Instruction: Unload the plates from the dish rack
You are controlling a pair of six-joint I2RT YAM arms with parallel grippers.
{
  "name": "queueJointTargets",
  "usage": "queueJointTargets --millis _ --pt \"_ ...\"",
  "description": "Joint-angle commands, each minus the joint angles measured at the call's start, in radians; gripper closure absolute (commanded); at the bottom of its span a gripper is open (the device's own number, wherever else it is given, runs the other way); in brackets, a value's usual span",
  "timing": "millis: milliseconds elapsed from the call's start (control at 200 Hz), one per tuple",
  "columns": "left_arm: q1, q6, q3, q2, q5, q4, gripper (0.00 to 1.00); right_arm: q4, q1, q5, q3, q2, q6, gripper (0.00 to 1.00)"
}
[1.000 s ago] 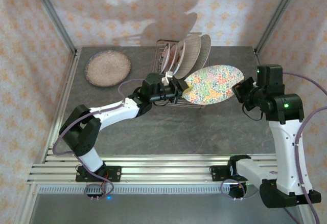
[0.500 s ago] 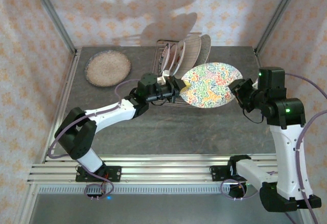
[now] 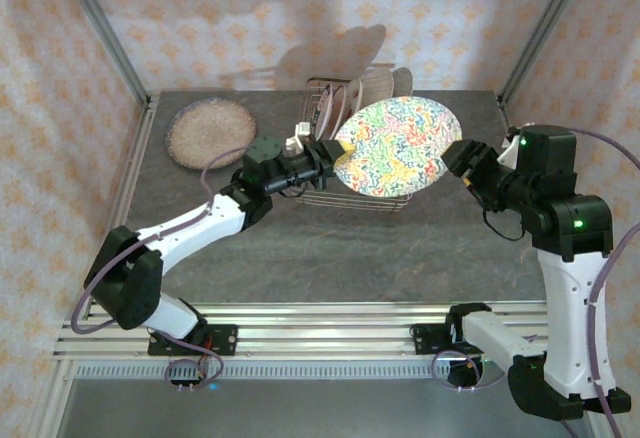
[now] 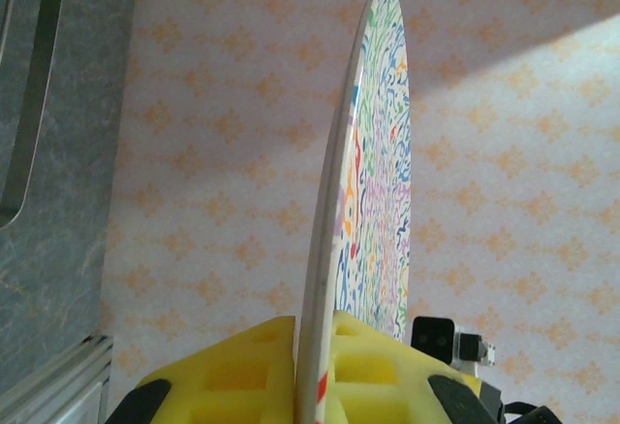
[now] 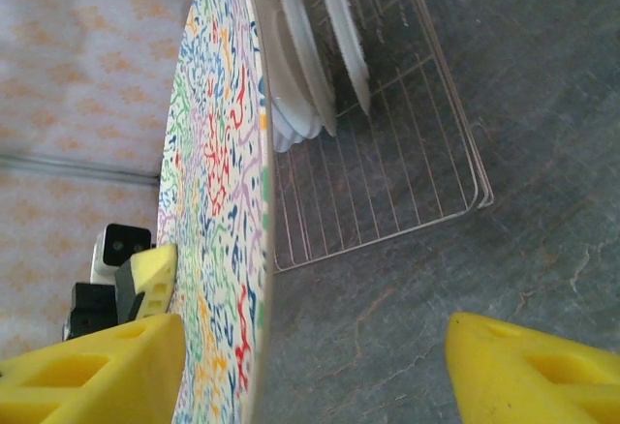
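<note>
Your left gripper point(image 3: 334, 156) is clenched on the rim of the multicoloured plate point(image 3: 393, 146). In the left wrist view its yellow fingers point(image 4: 242, 371) press on both faces of the plate's edge point(image 4: 378, 201), which stands upright between them. The plate is held off the table, above the front of the dish rack point(image 3: 372, 198), at about 2 o'clock from the table's centre. Its face is white and crowded with red, green, blue and yellow squiggles.

Your right gripper point(image 3: 463, 158) is released. Its jaws stand wide apart at the plate's 3 o'clock edge, and in the right wrist view one finger point(image 5: 92, 371) is just beside the patterned face point(image 5: 218, 201) while the other sits well clear of it.

Behind the held plate, several white plates point(image 5: 310, 66) stand on edge in the silver wire rack point(image 5: 407, 153). A speckled brown plate point(image 3: 210, 133) lies flat on the grey table point(image 3: 330, 258) at 10 o'clock.
</note>
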Motion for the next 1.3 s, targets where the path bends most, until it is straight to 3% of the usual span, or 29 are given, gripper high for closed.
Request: queueJointTargets --millis 0,100,270,460,596,906,1296 --pt "0.050 0.019 -0.007 -0.071 0.004 0.035 1.00 0.056 0.007 -0.049 0.054 0.002 -0.115 0.29" --pt "0.098 0.034 -0.012 -0.102 0.017 -0.006 1.00 0.112 0.042 -0.053 0.052 -0.003 -0.187 0.29" --pt "0.170 0.053 -0.037 -0.143 0.029 -0.052 1.00 0.222 0.165 0.045 0.015 0.001 -0.331 0.29" --pt "0.265 0.070 -0.059 -0.186 0.030 -0.086 1.00 0.312 0.380 0.178 0.033 0.070 -0.419 0.29" --pt "0.322 0.083 -0.069 -0.205 0.028 -0.108 1.00 0.396 0.477 0.218 0.002 0.088 -0.476 0.29" --pt "0.452 0.106 -0.089 -0.203 0.010 -0.119 1.00 0.565 0.595 0.270 -0.098 0.099 -0.588 0.27" --pt "0.546 0.137 -0.135 -0.147 -0.058 -0.058 1.00 0.724 0.725 0.365 -0.166 0.140 -0.692 0.24"
